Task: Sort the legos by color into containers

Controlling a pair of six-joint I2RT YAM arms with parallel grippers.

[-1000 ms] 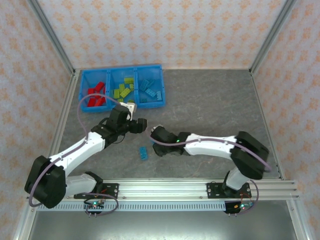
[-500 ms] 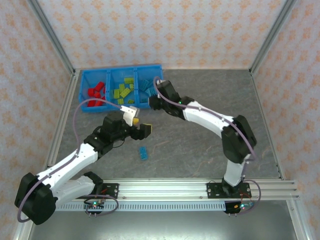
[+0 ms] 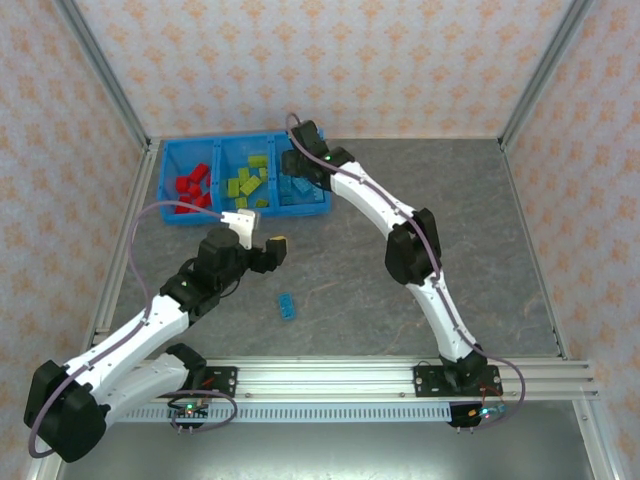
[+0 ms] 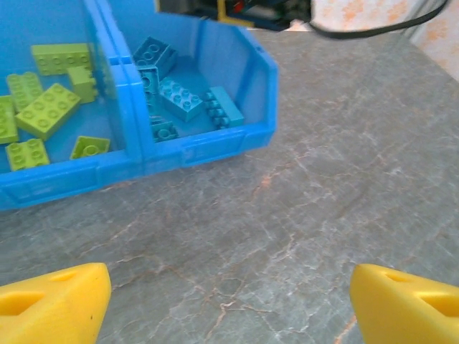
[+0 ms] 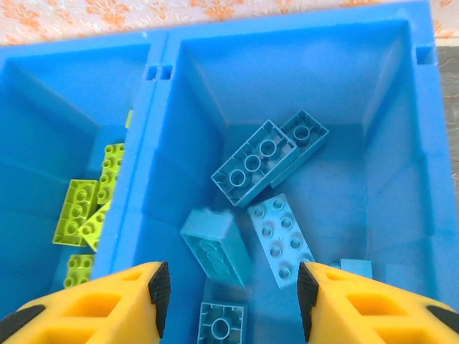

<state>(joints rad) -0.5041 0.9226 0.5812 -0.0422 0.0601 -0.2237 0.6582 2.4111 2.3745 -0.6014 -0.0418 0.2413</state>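
Cable [image 3: 185,203] over bin [image 3: 300,210] near wall

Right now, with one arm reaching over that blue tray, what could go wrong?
The right gripper hangs open over the right compartment; as it moves off, a finger might clip the divider wall and shove the bin. One light-blue brick lies on the table near the left arm; if both arms went for it, they might bump.
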